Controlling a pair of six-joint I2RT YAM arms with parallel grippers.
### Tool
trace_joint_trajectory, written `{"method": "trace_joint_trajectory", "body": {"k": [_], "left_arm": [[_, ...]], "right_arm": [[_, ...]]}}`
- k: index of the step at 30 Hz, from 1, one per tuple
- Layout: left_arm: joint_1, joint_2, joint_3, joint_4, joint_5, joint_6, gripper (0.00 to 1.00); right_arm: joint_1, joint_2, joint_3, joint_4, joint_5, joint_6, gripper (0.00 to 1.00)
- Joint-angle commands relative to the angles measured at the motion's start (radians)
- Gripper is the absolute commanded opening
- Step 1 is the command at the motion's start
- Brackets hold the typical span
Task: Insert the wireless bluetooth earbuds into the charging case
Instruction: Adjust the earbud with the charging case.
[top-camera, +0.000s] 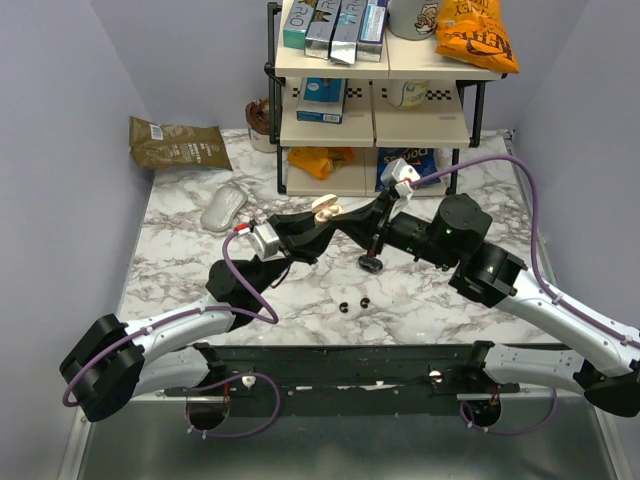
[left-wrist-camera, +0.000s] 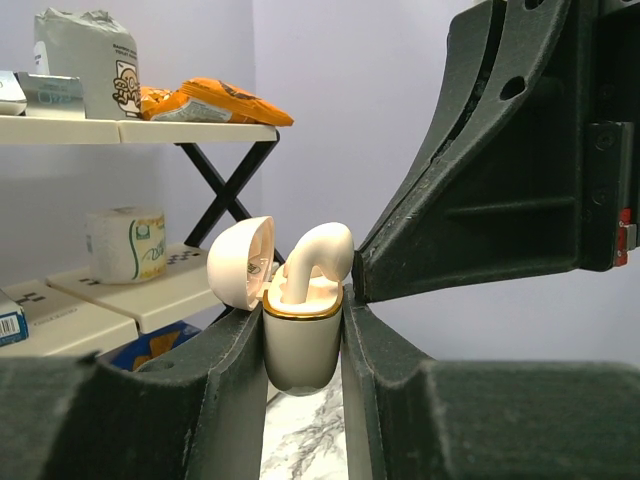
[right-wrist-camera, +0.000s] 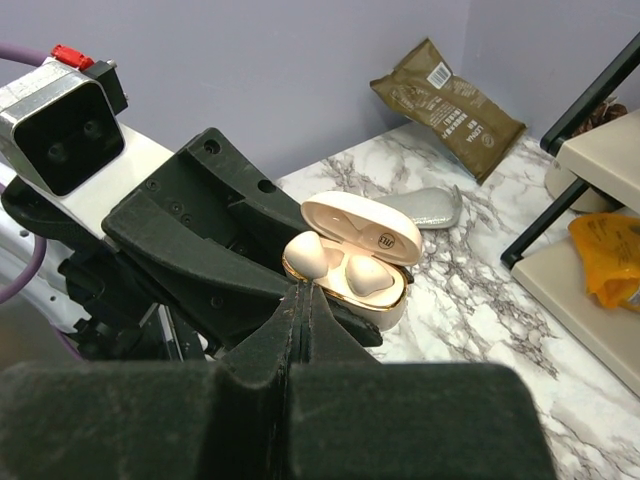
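Note:
My left gripper (top-camera: 318, 216) (left-wrist-camera: 303, 318) is shut on a cream charging case (top-camera: 325, 209) (left-wrist-camera: 300, 355) (right-wrist-camera: 392, 300) with a gold rim, held above the table with its lid open. One cream earbud (right-wrist-camera: 368, 275) sits in its well. The other cream earbud (right-wrist-camera: 305, 255) (left-wrist-camera: 318, 250) stands up, partly out of its well. My right gripper (top-camera: 342, 216) (right-wrist-camera: 303, 290) is shut, with its tips right against the raised earbud. Two tiny glossy black buds (top-camera: 343, 306) (top-camera: 364, 300) lie on the marble table, near a larger black pod (top-camera: 370, 263).
A shelf rack (top-camera: 372, 120) with boxes and snack bags stands at the back. A brown bag (top-camera: 180, 143) (right-wrist-camera: 450, 95) lies at the back left. A grey pouch (top-camera: 225, 208) (right-wrist-camera: 425, 205) lies just left of the held case.

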Motion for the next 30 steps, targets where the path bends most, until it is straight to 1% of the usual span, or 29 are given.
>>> {"method": "trace_joint_trajectory", "body": {"k": [1,17,26,30], "left_arm": [[-0.002,-0.001,0.015,0.031,0.012,-0.009,0.0],[-0.002,-0.001,0.012,0.036,0.012,-0.016,0.0],[-0.002,0.01,0.012,0.045,0.016,-0.022,0.0],[-0.002,0.003,0.01,0.033,0.011,-0.02,0.0]], "right_arm": [[0.001,0.011,0.038,-0.008,-0.012,-0.012,0.01],[0.001,0.026,0.051,-0.013,-0.012,-0.014,0.01],[0.0,0.045,0.097,-0.013,-0.009,-0.026,0.01],[0.001,0.008,0.077,-0.01,0.028,-0.031,0.01]]}}
